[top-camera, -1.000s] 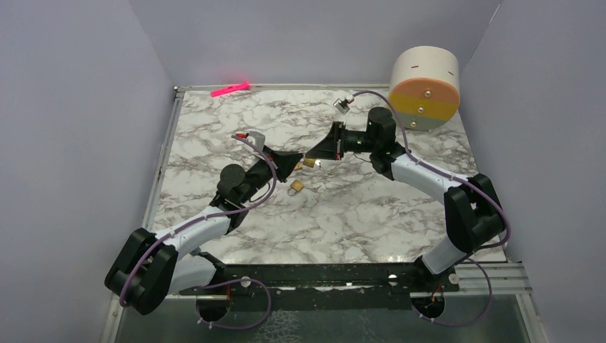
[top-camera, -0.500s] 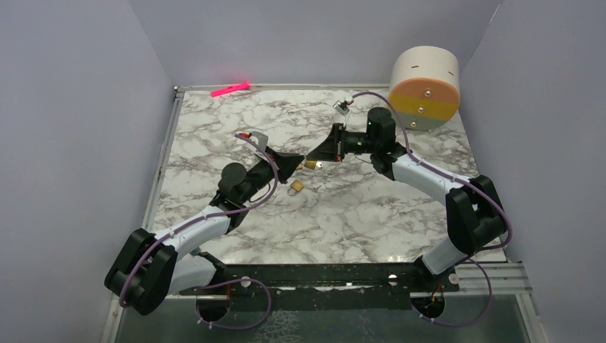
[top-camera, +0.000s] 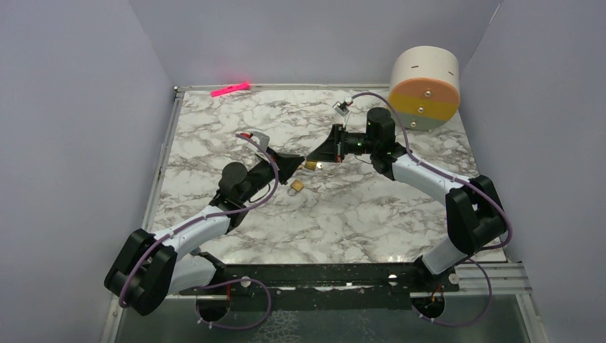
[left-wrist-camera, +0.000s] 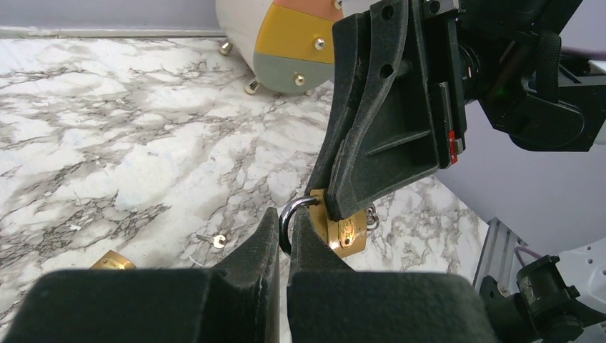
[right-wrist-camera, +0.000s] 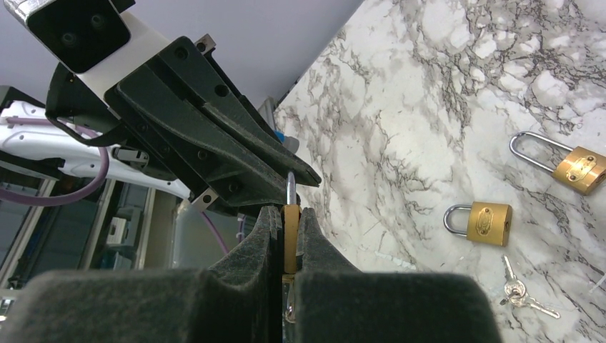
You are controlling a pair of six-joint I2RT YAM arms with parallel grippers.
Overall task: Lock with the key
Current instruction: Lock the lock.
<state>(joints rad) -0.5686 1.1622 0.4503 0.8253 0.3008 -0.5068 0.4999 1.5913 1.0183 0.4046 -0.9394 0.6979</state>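
Padlock (left-wrist-camera: 348, 232): polished brass body, shiny silver metal shackle (left-wrist-camera: 285, 216). Keys (right-wrist-camera: 516, 291): bright silver metal. Fingers (right-wrist-camera: 246, 268): matt black plastic, finely grained. Table (top-camera: 371, 214): smooth, marble-patterned, slight sheen. Far-right drum (top-camera: 425, 78): smooth, matt.

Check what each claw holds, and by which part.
Right claw pinches a padlock by its brass body, shackle sticking out. Left claw is shut at that shackle; whether it grips it can't be told.

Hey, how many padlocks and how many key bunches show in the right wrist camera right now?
Brass padlocks: 3, namely held padlock in the right gripper, padlock by the loose key bunch and outer padlock on the table.
Key bunches: 2
Total: 5
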